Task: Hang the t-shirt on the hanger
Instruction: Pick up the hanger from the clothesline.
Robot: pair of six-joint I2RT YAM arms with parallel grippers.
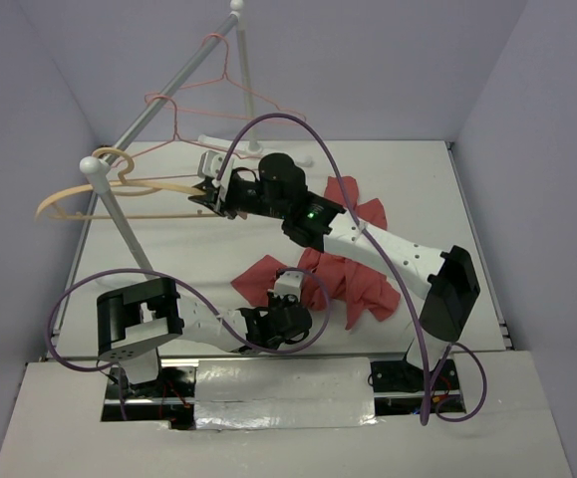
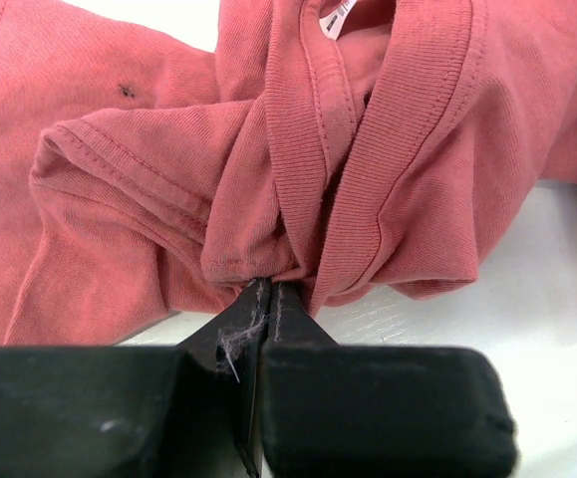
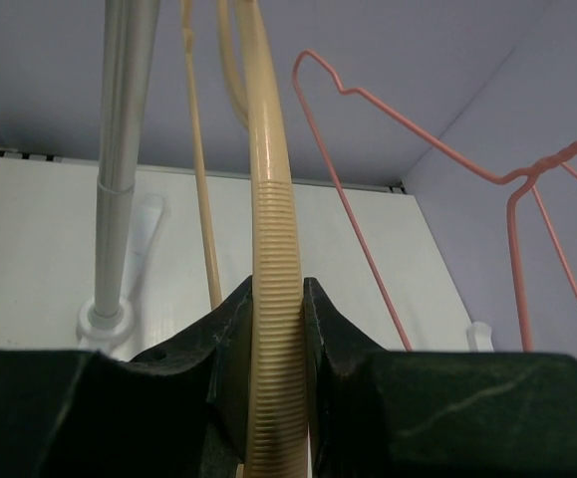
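The faded-red t-shirt (image 1: 368, 289) lies crumpled on the white table in front of the arms. My left gripper (image 1: 296, 299) is down at its near left side. In the left wrist view, this gripper (image 2: 268, 287) is shut on a bunched fold of the t-shirt (image 2: 168, 199) beside the ribbed collar, and the white neck label (image 2: 336, 18) shows at the top. The pale beige hanger (image 1: 119, 194) hangs by its hook from the rail's near end. My right gripper (image 1: 206, 194) is at the hanger's right arm. Close up, both jaws of the right gripper (image 3: 278, 286) press on the hanger's ribbed arm (image 3: 273, 199).
A grey rail (image 1: 168, 95) on white posts slants across the back left, and its post (image 3: 119, 149) stands just left of the held hanger. Thin pink wire hangers (image 1: 218, 100) hang farther along the rail, also seen as pink wire hangers (image 3: 418, 149) to the right. Purple cables loop over both arms.
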